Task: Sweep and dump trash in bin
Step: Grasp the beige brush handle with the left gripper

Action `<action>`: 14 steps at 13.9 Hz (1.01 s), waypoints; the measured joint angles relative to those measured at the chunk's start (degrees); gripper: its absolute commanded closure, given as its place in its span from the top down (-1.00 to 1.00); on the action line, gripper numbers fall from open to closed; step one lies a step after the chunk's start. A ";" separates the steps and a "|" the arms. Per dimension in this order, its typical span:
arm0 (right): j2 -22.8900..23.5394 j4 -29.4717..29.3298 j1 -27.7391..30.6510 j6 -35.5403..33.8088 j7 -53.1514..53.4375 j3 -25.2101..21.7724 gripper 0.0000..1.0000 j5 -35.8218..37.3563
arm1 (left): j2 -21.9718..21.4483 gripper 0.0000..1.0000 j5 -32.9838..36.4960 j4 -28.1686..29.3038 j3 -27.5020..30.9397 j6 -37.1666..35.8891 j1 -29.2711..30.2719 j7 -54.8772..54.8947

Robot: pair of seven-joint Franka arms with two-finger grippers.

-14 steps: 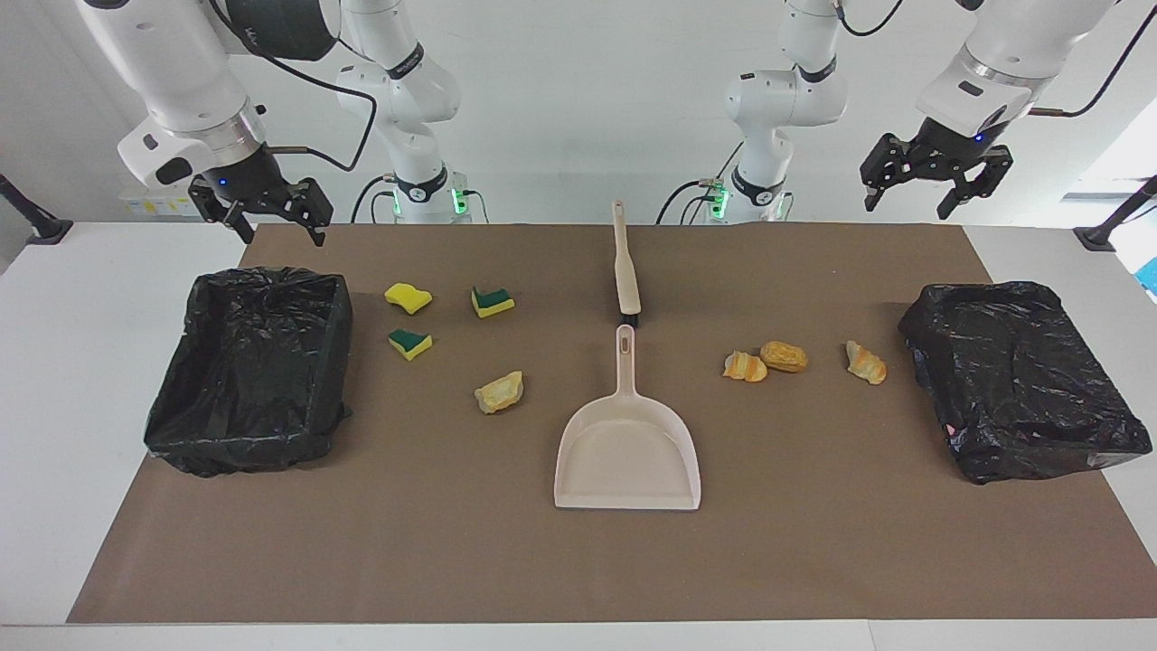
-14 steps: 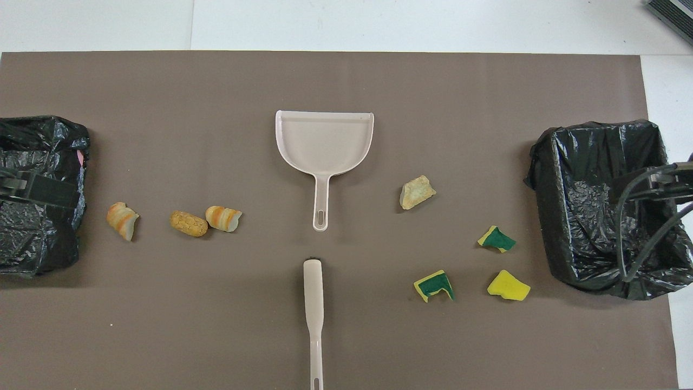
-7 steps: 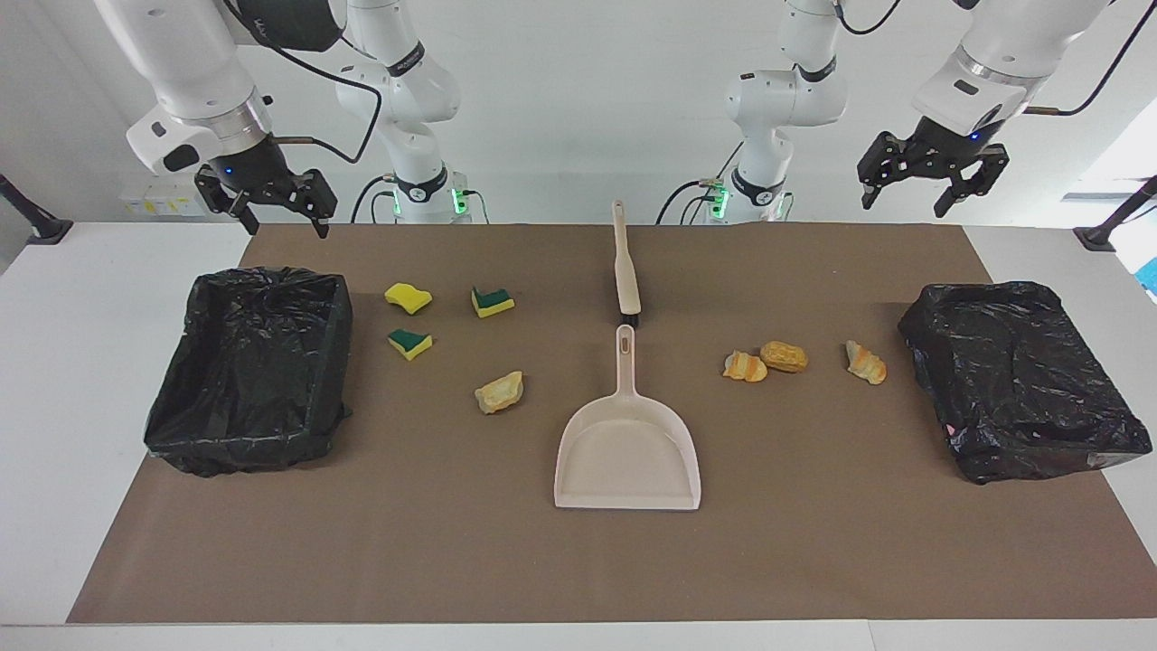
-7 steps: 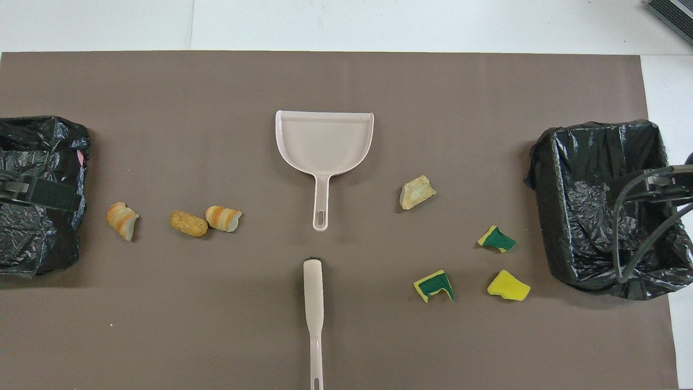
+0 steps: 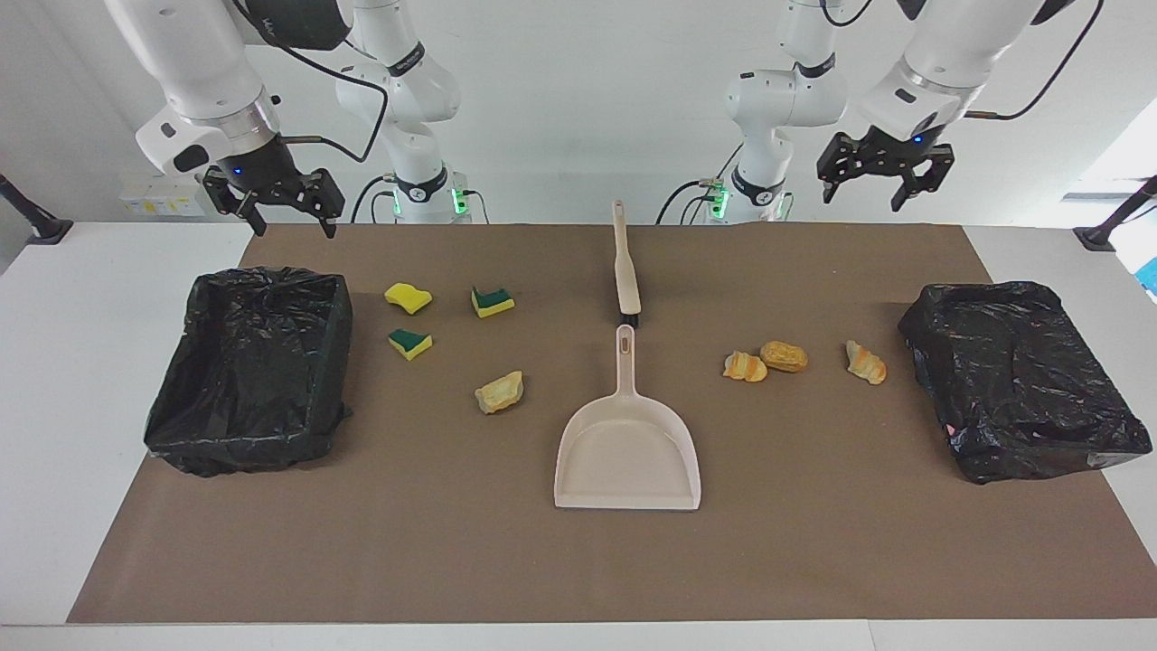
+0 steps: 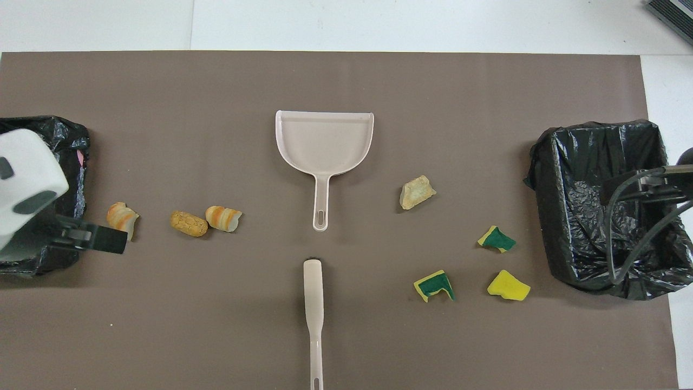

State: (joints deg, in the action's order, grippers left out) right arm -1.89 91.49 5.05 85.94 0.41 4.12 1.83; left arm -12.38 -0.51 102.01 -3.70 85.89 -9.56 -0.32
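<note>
Both grippers, left gripper (image 5: 875, 185) and right gripper (image 5: 287, 209), raised, fingers spread, empty; probably best grasp brush (image 5: 625, 271) mid-handle, dustpan (image 5: 627, 434) by handle.

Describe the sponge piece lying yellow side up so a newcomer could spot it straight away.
Start at the black-bagged bin at the right arm's end of the brown mat. Three small sponge pieces lie beside it; take the all-yellow wavy sponge piece, the one closest to the bin and among the nearest to the robots. Its two neighbours, the green-topped notched piece and the green-topped wedge, show dark green faces; this one shows none.
</note>
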 measured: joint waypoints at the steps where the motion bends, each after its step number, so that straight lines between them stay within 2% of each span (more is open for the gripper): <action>1: 0.00 0.00 0.00 0.00 0.00 -0.01 1.00 0.00 | -3.02 1.00 -0.08 5.36 -0.17 2.34 -2.65 -3.23; 3: 0.00 0.00 0.00 0.00 0.00 -0.01 1.00 0.00 | -6.78 1.00 -0.21 14.13 -0.36 6.94 -8.23 -9.88; 6: 0.00 0.00 0.00 0.01 0.00 -0.02 1.00 0.00 | -8.37 1.00 -0.85 24.70 -0.57 16.92 -16.65 -20.21; 14: 0.00 0.00 0.09 0.01 0.00 -0.16 1.00 0.00 | -7.44 1.00 -1.64 40.67 -0.63 37.86 -37.44 -43.03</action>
State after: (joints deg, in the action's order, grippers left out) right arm -1.89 91.49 5.14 85.95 0.41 3.96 1.83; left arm -19.82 -2.15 142.68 -4.34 123.75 -47.01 -43.36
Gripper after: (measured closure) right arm 0.000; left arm 0.000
